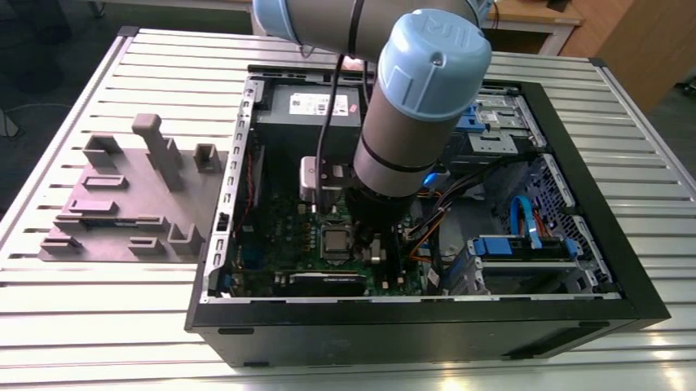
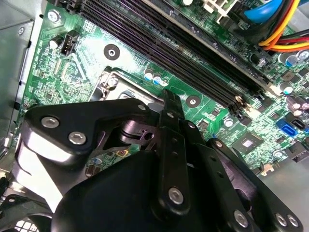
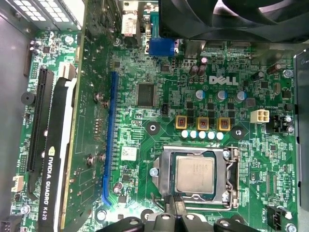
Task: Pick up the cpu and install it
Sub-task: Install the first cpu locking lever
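Exterior view: a slatted metal table [image 1: 87, 326] carries an open computer case [image 1: 435, 330] lying on its side, from the centre to the lower right of the frame. A grey plastic tray [image 1: 109, 195] with raised blocks sits on the table at the exterior view's left, just beside the case and apart from the arm. The arm [image 1: 419, 106] hangs from the upper middle of the frame down into the case, over the green motherboard [image 1: 293, 244].

cpu [image 3: 194, 174]: in the first wrist view it lies flat in its socket on the motherboard, silvery top up, edges square with the metal socket frame [image 3: 231, 169] around it. In the exterior view a small grey square mid-board, toward the exterior view's left of the arm's lower end, is probably the same chip, though it is too small to be sure.

gripper [image 3: 175, 202]: the fingertips sit at the socket's edge, just beside the cpu; contact is unclear. The jaws look drawn close together with nothing held between them. In the second wrist view the gripper [image 2: 171, 96] shows as black linkage with its tip over the socket corner, near the long black memory slots [image 2: 169, 43].

Also in the first wrist view: a graphics card [image 3: 53, 159] stands in a slot well apart from the socket, and a black fan [image 3: 231, 17] sits at the board's edge
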Controlling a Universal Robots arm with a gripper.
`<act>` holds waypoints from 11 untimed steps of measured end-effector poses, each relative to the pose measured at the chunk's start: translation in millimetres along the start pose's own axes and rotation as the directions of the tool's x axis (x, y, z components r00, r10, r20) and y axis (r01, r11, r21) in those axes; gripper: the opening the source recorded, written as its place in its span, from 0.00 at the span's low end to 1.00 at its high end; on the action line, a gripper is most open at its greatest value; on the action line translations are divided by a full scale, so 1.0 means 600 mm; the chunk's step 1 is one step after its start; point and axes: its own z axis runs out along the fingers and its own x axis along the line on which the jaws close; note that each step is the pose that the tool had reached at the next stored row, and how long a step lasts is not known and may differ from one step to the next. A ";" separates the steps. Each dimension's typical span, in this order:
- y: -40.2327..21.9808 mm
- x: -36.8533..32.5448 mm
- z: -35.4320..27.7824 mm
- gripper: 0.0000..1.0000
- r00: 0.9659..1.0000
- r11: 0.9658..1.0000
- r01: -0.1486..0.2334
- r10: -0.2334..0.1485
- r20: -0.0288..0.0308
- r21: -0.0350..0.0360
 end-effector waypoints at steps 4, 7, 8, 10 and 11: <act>-0.002 0.000 0.000 0.10 1.000 1.000 0.000 0.000 0.000 0.000; -0.003 0.000 0.000 0.10 1.000 1.000 0.000 0.000 0.000 0.000; -0.004 0.000 0.000 0.10 1.000 1.000 0.000 0.000 0.000 0.000; -0.005 0.000 0.000 0.10 1.000 1.000 0.001 -0.001 0.000 0.000; -0.005 0.000 0.000 0.10 1.000 1.000 0.001 -0.001 0.000 0.000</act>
